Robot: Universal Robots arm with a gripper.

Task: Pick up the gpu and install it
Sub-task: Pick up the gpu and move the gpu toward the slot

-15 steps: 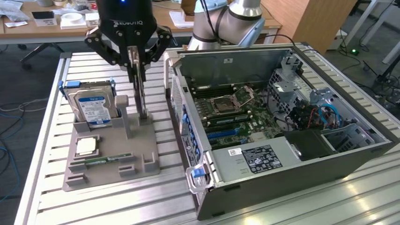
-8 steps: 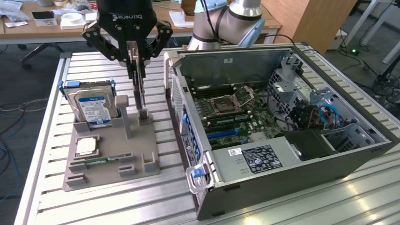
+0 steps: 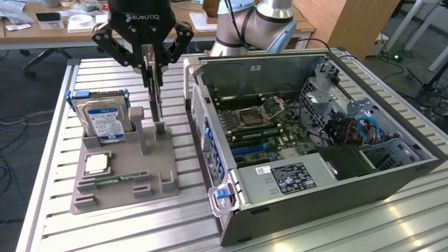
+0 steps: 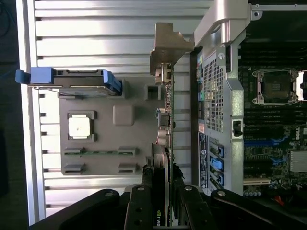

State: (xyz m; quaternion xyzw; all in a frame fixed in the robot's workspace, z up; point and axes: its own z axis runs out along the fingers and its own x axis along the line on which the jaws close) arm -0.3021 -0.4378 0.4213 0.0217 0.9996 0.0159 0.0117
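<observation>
The gpu [image 3: 155, 97] is a thin dark card seen edge-on, hanging upright between my gripper's [image 3: 152, 73] fingers. Its lower end is right at the upright slot posts of the grey holder [image 3: 119, 191]; I cannot tell whether it still touches them. In the wrist view the gpu [image 4: 164, 124] runs away from my gripper [image 4: 162, 175], ending in its silvery bracket [image 4: 168, 45]. The gripper is shut on the card's end opposite the bracket. The open computer case [image 3: 280, 191] lies beside the holder, on the exterior view's right, with its motherboard [image 3: 259, 126] and blue slots [image 3: 248, 149] exposed.
On the holder stand a blue-labelled hard drive [image 3: 105, 118], a square processor chip [image 3: 96, 164] and a slim green memory stick [image 3: 115, 179]. The case's side wall [image 4: 216, 96] rises close beside the card. The slatted metal table [image 3: 140, 231] has free room in front of the holder.
</observation>
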